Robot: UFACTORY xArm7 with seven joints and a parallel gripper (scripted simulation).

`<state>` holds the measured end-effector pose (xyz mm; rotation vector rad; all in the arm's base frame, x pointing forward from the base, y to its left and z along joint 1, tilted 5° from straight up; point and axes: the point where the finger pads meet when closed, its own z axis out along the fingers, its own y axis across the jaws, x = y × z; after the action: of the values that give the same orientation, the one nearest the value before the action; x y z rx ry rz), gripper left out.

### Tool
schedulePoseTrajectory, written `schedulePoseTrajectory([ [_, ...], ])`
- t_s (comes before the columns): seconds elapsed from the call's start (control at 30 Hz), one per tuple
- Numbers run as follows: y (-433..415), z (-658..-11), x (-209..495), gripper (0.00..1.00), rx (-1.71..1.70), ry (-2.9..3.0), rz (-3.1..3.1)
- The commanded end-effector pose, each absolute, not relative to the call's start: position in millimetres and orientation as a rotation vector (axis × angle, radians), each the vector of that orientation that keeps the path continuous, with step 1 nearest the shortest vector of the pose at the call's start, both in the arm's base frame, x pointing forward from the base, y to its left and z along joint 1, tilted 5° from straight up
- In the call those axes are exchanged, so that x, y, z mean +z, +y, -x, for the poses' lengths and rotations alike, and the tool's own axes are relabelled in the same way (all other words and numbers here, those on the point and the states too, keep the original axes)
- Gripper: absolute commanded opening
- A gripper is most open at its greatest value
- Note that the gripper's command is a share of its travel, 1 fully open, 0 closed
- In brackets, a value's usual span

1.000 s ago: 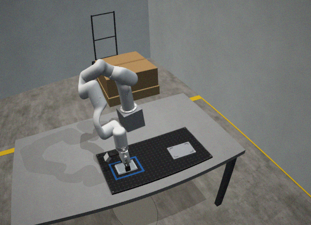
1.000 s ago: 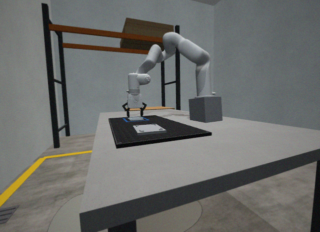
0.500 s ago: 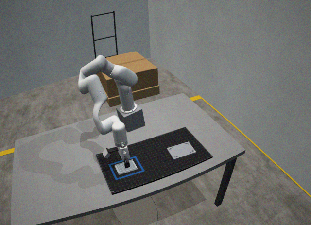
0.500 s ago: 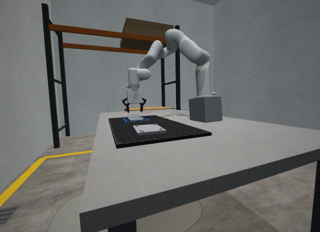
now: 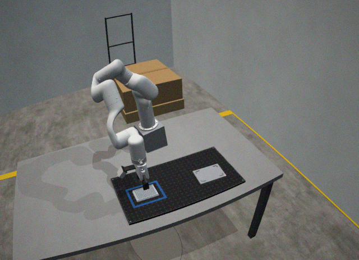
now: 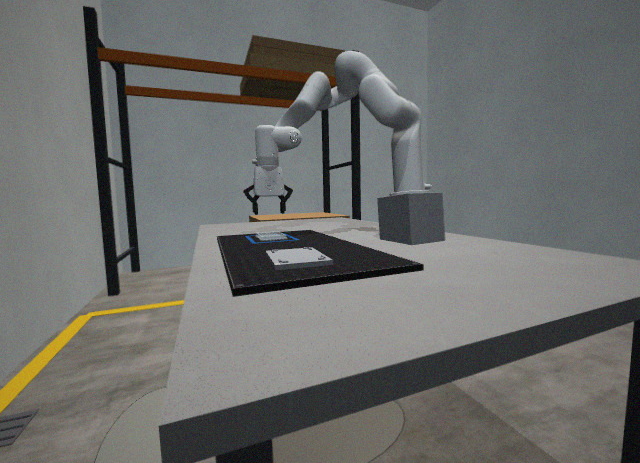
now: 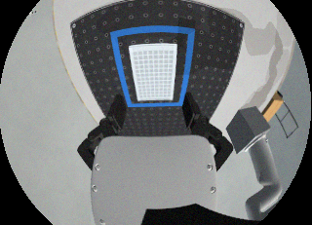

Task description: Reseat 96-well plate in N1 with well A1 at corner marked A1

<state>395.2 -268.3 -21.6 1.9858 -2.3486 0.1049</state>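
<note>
Top view: the 96-well plate lies inside the blue taped outline B1; nest N1 holds nothing.

Exterior view: the gripper hangs above the plate, fingers spread wide.

Wrist view: both fingers are apart from the plate, gripping nothing.

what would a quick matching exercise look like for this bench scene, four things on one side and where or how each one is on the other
Things:
1. 96-well plate
2. plate nest N1
3. tool
4. cardboard box

Places or states:
a. on the floor behind the table
b. fingers wide open, above the deck, holding nothing
c. lying inside the blue taped outline
d. bare, nothing seated between its corner locators

Pairs: 1-c, 2-d, 3-b, 4-a
</note>
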Motion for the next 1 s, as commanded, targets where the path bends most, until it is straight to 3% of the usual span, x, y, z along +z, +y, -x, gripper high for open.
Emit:
schedulePoseTrajectory([
  [0.0,-267.4,-396.4,-5.2,1.00,0.109,-2.349,-1.988],
  [0.97,-267.5,-396.4,-5.1,1.00,0.117,-2.512,-1.788],
])
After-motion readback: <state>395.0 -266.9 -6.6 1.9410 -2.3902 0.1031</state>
